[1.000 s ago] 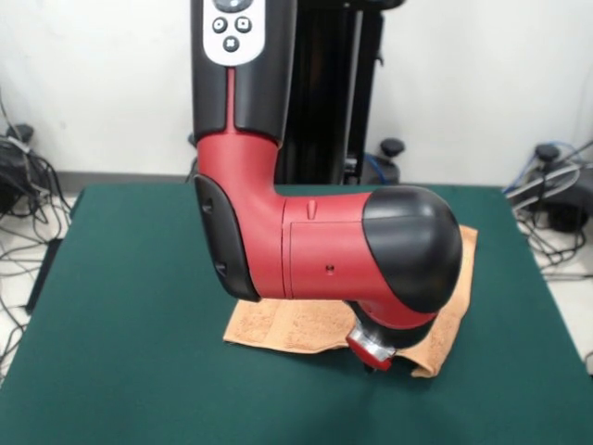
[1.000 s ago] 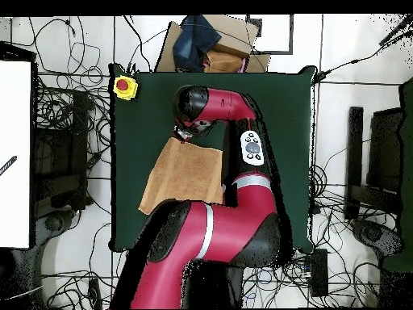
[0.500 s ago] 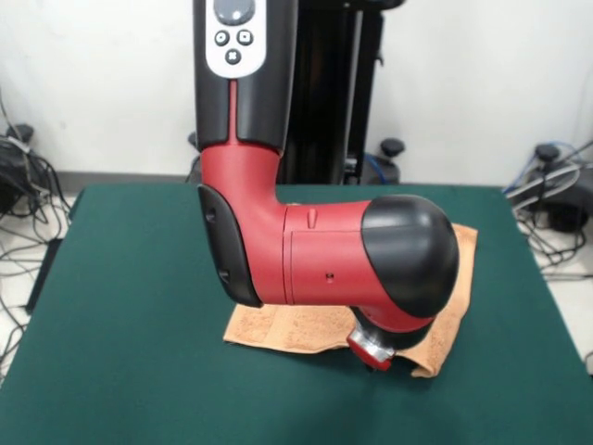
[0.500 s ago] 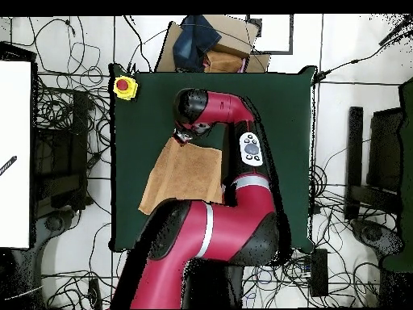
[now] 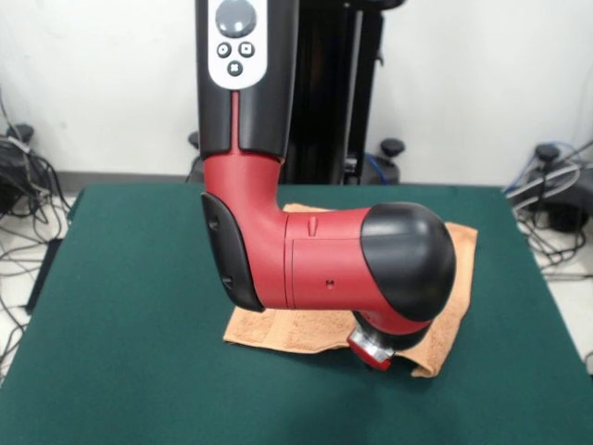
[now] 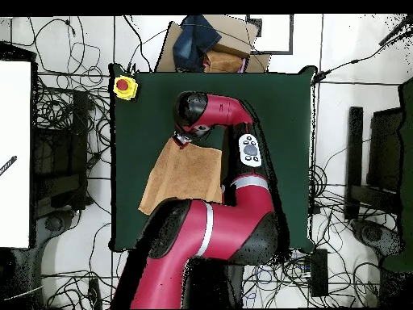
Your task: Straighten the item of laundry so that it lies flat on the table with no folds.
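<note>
A: Nearest the front camera: bare table [image 5: 120, 371], then the towel's [image 5: 287, 329] front hem. Lying how?

B: Right of centre in the front view, mostly spread. Near right corner [image 5: 428, 363] thick and rolled, apparently doubled, so not yet flat. Rest largely hidden behind the arm [image 5: 315, 264].

A: Gripper [image 5: 372, 350]?

B: Low at that same corner, at or just above the cloth. Only the red and metal collar visible under the wrist. Open or clenched: cannot tell. Contact with cloth: cannot tell either.

A: Reason for that position?

B: Probably to work the doubled corner, the one fault visible. Judged, not seen.

A: Overhead check?

B: Agrees. Towel [image 6: 184, 173] a slightly skewed quadrilateral, one corner under the gripper [image 6: 182, 137], well inside the table [image 6: 290, 121] edges. Plenty of room to draw the corner outward.

A: Farther back?

B: Yellow box with red button [image 6: 124, 86] at a table corner, well clear of the towel. Cables on the floor beyond.
</note>
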### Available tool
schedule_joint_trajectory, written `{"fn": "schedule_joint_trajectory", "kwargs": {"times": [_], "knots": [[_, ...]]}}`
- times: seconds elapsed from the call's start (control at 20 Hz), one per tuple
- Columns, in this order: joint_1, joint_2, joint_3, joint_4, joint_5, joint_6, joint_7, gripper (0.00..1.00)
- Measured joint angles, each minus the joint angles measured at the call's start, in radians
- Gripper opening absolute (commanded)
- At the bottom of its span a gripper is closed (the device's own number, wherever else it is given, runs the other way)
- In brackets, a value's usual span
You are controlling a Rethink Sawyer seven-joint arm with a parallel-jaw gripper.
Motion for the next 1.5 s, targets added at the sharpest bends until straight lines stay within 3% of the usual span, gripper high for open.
{"fn": "schedule_joint_trajectory", "kwargs": {"times": [0.6, 0.65, 1.5], "knots": [[0.000, 0.000, 0.000, 0.000, 0.000, 0.000, 0.000, 1.00], [0.000, 0.000, 0.000, 0.000, 0.000, 0.000, 0.000, 0.00], [0.000, 0.000, 0.000, 0.000, 0.000, 0.000, 0.000, 0.00]]}}
